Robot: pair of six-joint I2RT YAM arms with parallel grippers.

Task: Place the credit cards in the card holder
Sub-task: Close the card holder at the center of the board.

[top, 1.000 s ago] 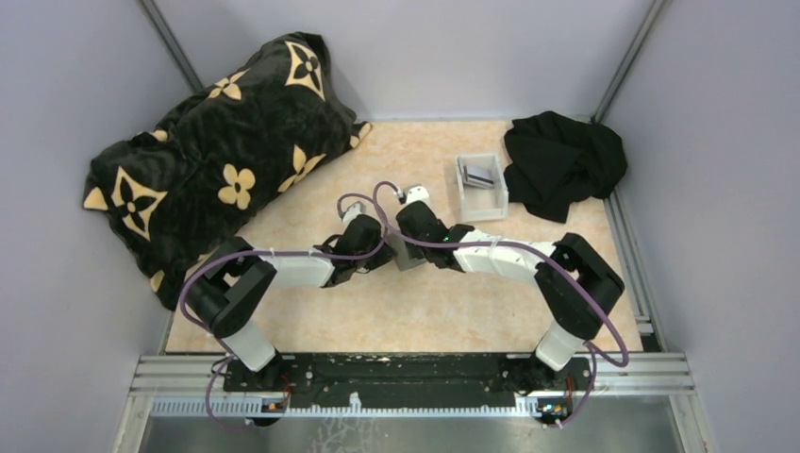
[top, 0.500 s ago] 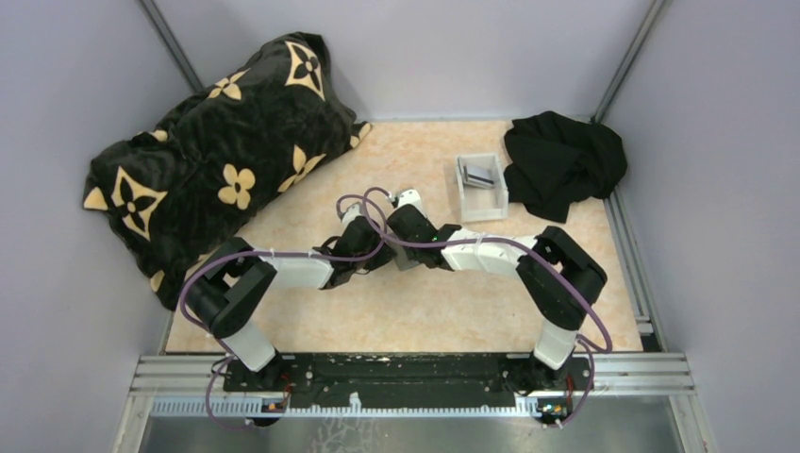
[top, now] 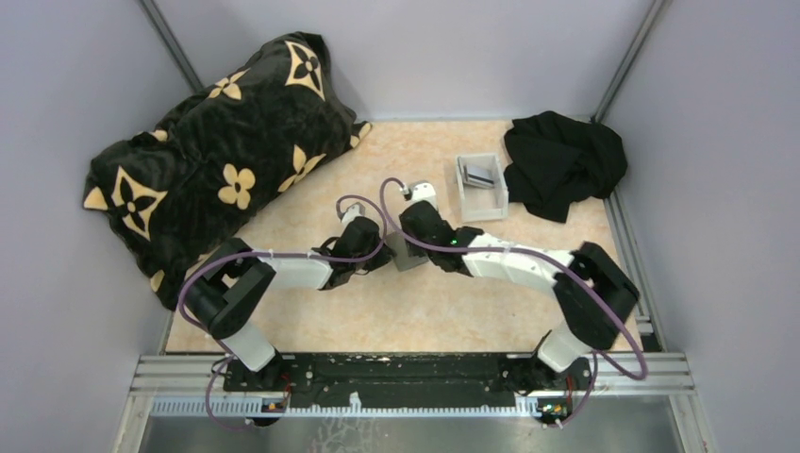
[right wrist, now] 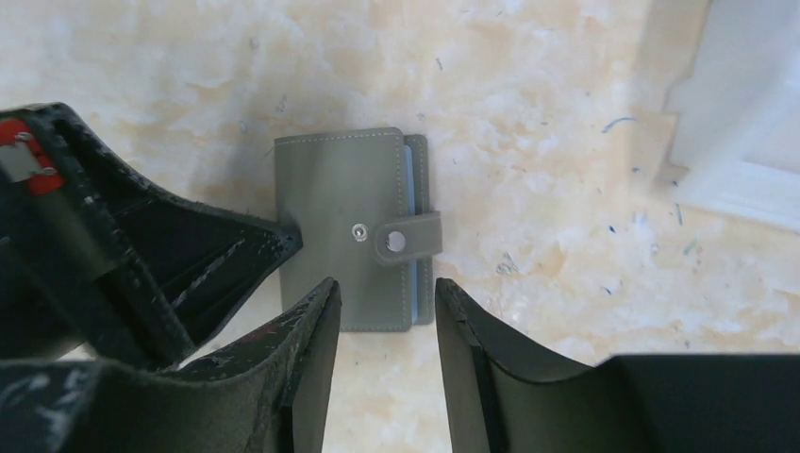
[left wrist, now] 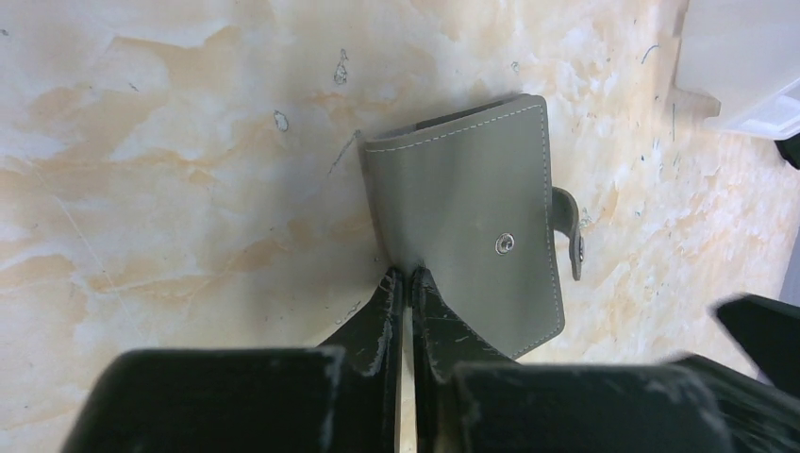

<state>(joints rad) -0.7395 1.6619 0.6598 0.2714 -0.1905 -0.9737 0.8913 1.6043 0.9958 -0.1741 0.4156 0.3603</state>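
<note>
centrally, between my two arms, the card holder (right wrist: 340,226) lies folded shut and flat on the table (right wrist: 528,85), whose top is a glossy peach-and-cream marbled surface flecked with fine scratches. the holder is a small grey rectangle of smooth, matte, leather-like material, with pale stitching along its border, rounded corners and a round metal stud on the cover. a short strap tab folds round from its open side, and the snap on that tab sits just beside the stud rather than on it. a thin pale blue strip shows along the open side, between the covers. my left gripper (left wrist: 407,278), of scuffed black plastic, has its fingers drawn almost together with only a hairline slit between them. its tips touch the holder's edge opposite the strap; whether they nip any of the material i cannot tell. my right gripper (right wrist: 385,288) hovers over one short end of the holder, its wedge-shaped fingers parted and holding nothing. the credit cards (top: 481,174), thin light-grey rectangles with a dark stripe, lean inside a white tray (top: 483,213), a boxy open-topped container to the far right of the holder, near it but apart. a crumpled black cloth (top: 564,162) lies just beside the tray. a plush black blanket (top: 217,151) with tan flower motifs is heaped at the far left.
</note>
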